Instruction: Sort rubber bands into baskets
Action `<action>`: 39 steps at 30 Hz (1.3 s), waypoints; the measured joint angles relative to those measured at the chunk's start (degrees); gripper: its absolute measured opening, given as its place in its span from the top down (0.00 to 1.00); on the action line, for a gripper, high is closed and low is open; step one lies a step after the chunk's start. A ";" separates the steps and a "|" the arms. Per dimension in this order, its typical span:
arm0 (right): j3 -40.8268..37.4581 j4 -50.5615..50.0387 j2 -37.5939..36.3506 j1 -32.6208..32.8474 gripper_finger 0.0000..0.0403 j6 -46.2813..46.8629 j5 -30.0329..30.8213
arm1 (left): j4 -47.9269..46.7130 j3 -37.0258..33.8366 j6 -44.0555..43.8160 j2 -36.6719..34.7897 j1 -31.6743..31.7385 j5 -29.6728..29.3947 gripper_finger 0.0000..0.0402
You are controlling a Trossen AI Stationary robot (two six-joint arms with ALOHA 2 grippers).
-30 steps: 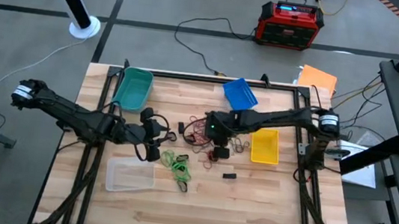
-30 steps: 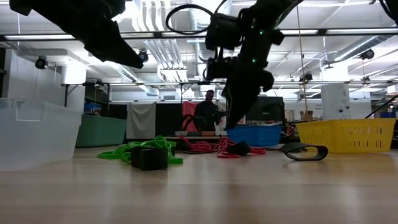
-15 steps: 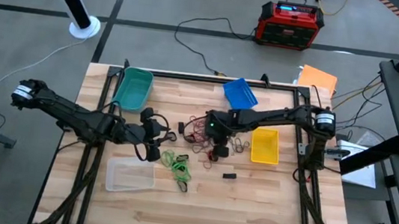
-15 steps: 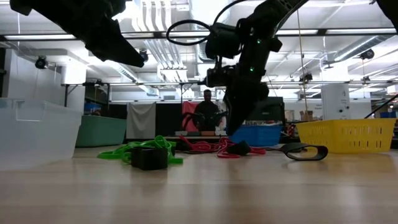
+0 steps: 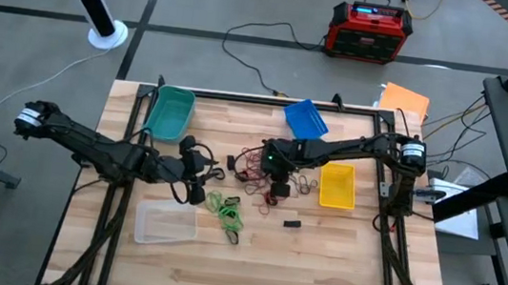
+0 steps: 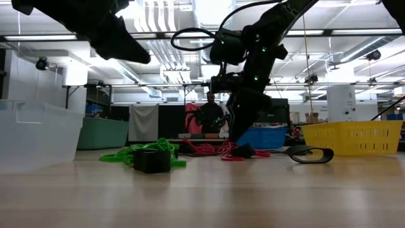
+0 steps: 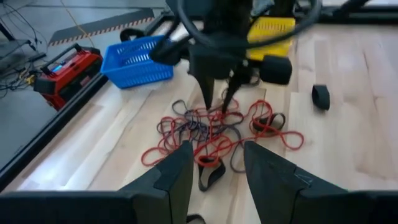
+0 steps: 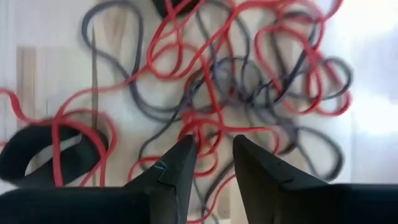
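While sorting is unfinished:
Right gripper (image 8: 211, 163): fingers apart, nothing held, low over red/dark rubber bands (image 5: 253, 165) at table centre; prob. lining up a pick.
Left gripper (image 7: 214, 168): apart, empty, waiting left of pile.
Baskets (image 5: 336, 186): ringed around pile, apart by colour.

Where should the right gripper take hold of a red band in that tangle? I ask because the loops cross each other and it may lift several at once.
Probably from straight above, on a red rubber bands strand just ahead of the right gripper, whose fingers stand open over it. Outlying loops at the pile's edge lie flat on the table and cross fewer dark bands, so they would likely come free alone.
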 joint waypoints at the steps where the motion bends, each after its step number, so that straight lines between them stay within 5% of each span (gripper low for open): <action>1: -0.77 1.02 0.00 0.03 0.73 0.17 -0.02 | 0.36 0.00 0.01 0.00 0.00 -0.27 0.68; 8: -7.16 10.73 0.02 0.03 0.76 0.36 -0.18 | 0.84 0.00 -0.01 0.00 0.00 -0.42 0.68; 17: -11.12 16.52 -1.23 0.10 0.96 0.66 -0.20 | 1.70 0.00 -0.12 0.00 0.00 -0.44 0.68; 30: -11.40 17.02 -7.76 0.08 0.98 1.67 -0.04 | 2.29 0.00 -0.04 0.00 0.00 -0.44 0.68; 34: -11.58 17.75 -9.81 0.83 0.98 2.70 -5.42 | 2.28 0.00 -0.04 0.00 0.00 -0.44 0.68; 39: -15.62 29.40 -10.56 2.83 0.98 6.71 -7.81 | 2.27 0.00 -0.02 0.00 0.00 -0.44 0.68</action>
